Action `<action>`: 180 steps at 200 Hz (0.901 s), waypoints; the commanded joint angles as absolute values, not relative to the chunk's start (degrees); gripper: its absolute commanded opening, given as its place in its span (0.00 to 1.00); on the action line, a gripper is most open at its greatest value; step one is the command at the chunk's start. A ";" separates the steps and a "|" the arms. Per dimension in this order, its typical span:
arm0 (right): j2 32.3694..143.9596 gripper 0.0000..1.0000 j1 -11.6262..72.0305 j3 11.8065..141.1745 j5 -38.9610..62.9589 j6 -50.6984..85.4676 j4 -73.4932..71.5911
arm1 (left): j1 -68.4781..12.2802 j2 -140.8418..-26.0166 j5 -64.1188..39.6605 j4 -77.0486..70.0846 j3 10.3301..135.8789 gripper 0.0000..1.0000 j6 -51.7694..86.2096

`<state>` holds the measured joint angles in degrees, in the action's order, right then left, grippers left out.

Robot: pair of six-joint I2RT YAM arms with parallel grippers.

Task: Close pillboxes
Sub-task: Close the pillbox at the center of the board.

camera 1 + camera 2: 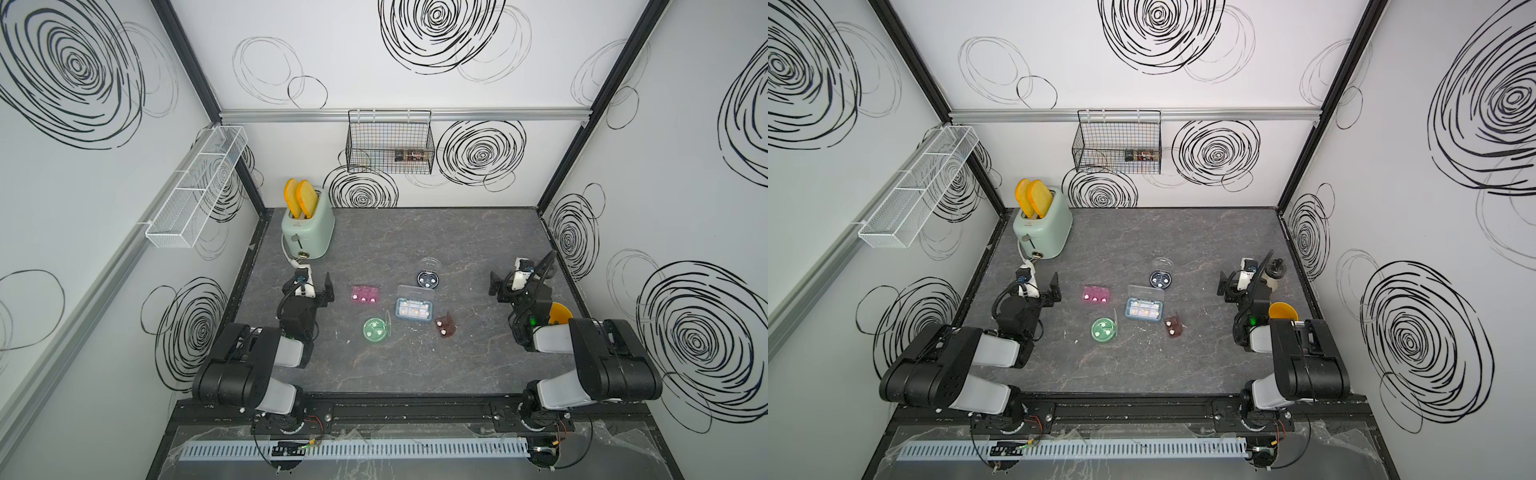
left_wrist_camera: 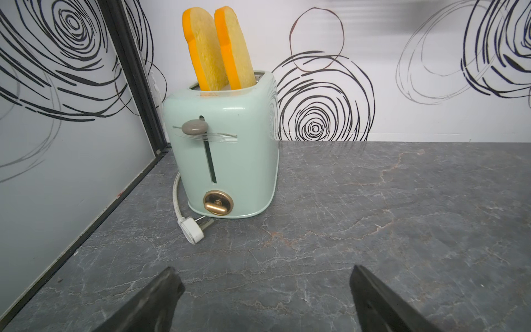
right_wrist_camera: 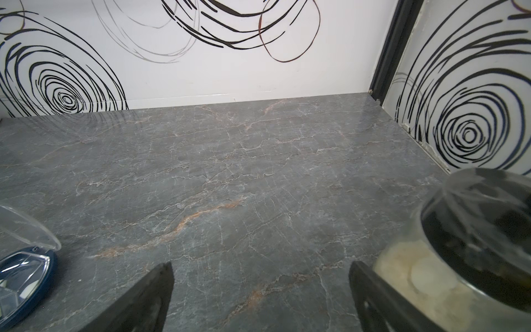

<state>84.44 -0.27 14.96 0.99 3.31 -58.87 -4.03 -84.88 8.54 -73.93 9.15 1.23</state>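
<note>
The left fingers (image 1: 328,286) are found just beside the pink pillbox (image 1: 365,294), the right fingers (image 1: 494,283) well apart from it; both pairs are spread, empty.

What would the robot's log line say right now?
lids open: pink pillbox, green pillbox, blue-grey pillbox, dark round pillbox, brown pillbox | left claw: open, empty | right claw: open, empty
</note>
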 commanded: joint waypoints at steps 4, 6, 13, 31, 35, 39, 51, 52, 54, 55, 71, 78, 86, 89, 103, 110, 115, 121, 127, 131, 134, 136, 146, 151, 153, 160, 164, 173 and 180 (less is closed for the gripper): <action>85.17 0.98 -0.70 16.05 1.51 2.55 -61.26 | -3.25 -85.26 7.47 -78.49 10.57 0.96 1.05; 85.17 0.98 -0.75 16.14 1.54 2.61 -61.26 | -3.25 -85.26 7.47 -78.49 10.60 0.96 1.05; 85.17 0.98 -0.70 16.16 1.59 2.56 -61.17 | -3.25 -85.28 7.39 -78.49 10.63 0.96 1.05; 85.25 0.98 -0.88 16.21 1.89 2.65 -61.01 | -3.07 -85.28 7.16 -77.87 10.90 0.96 1.14; 85.32 0.98 -0.88 16.33 1.90 2.64 -60.95 | -3.08 -85.33 7.17 -77.87 10.98 0.96 1.14; 85.45 0.98 -0.95 16.53 2.09 2.76 -60.72 | -2.99 -85.34 7.08 -77.83 10.99 0.96 1.21; 85.78 0.98 -1.14 16.97 2.31 2.86 -60.64 | -2.90 -85.34 6.90 -77.61 11.08 0.96 1.31; 85.78 0.98 -1.14 17.01 2.30 2.84 -60.64 | -2.90 -85.34 6.92 -77.57 11.08 0.96 1.31; 85.78 0.98 -1.14 16.95 2.31 2.86 -60.64 | -2.86 -85.34 6.87 -77.49 11.14 0.96 1.32; 85.74 0.98 -1.14 16.96 2.30 2.88 -60.64 | -2.83 -85.34 6.86 -77.46 11.20 0.96 1.27; 85.58 0.98 -1.25 16.77 2.41 2.87 -60.64 | -2.71 -85.22 6.73 -77.54 11.04 0.96 1.41; 85.03 0.98 -1.19 16.44 1.56 2.94 -60.80 | -2.79 -84.89 7.54 -77.55 11.05 0.96 1.53; 84.06 0.98 -1.21 17.05 -0.44 3.19 -60.65 | -2.81 -82.35 9.89 -74.11 11.80 0.96 2.26; 83.62 0.98 -1.23 17.73 -1.11 3.67 -58.81 | -2.92 -80.97 10.95 -71.68 12.22 0.96 2.46; 80.80 0.98 -1.41 25.21 -2.35 5.33 -42.27 | -5.23 -74.34 21.05 -62.49 14.68 0.96 2.83; 80.36 0.98 -1.38 28.78 -2.30 5.92 -35.72 | -6.88 -71.58 25.96 -57.72 16.21 0.96 3.59; 80.13 0.98 -1.20 30.75 -1.43 6.01 -32.18 | -7.07 -69.62 26.56 -53.26 17.78 0.96 6.27; 79.86 0.98 -0.78 32.92 -0.13 5.73 -28.17 | -6.79 -67.55 25.67 -48.51 19.66 0.96 9.53; 79.66 0.98 -0.12 34.86 1.00 5.13 -24.53 | -6.98 -65.77 24.97 -44.73 21.56 0.96 11.86; 79.47 0.98 0.49 36.22 1.11 5.00 -21.87 | -7.36 -64.83 24.60 -42.52 22.98 0.96 13.22; 79.31 0.98 1.05 37.27 0.95 4.93 -19.82 | -7.52 -64.11 24.40 -40.05 24.19 0.96 14.36; 79.22 0.98 1.45 37.97 0.85 4.93 -18.45 | -7.62 -63.77 23.92 -38.49 25.05 0.96 15.02; 78.93 0.98 4.11 41.11 -0.22 4.90 -12.24 | -7.97 -62.49 21.17 -29.34 30.59 0.96 17.52; 78.81 0.98 5.55 42.41 -0.81 4.81 -9.16 | -8.31 -62.30 19.60 -24.60 33.04 0.96 18.68; 78.79 0.98 6.16 42.90 -1.08 4.70 -8.09 | -8.45 -62.18 18.83 -22.85 34.30 0.96 19.21; 78.60 0.98 8.27 44.42 -1.81 4.62 -4.68 | -9.01 -61.91 16.04 -17.03 37.57 0.96 20.21; 78.51 0.98 9.54 45.05 -1.97 4.51 -2.97 | -9.52 -61.61 14.89 -14.19 39.08 0.96 20.67; 78.31 0.98 11.79 46.35 -0.60 4.48 0.36 | -11.05 -60.42 12.87 -8.43 41.18 0.97 21.79; 78.31 0.98 13.23 47.06 1.50 4.44 2.54 | -12.60 -59.09 11.24 -5.57 41.71 0.97 22.56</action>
<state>79.09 8.47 44.80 -1.02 4.82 -15.09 -9.08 -62.11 17.34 -27.11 37.56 15.59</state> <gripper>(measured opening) 0.978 0.964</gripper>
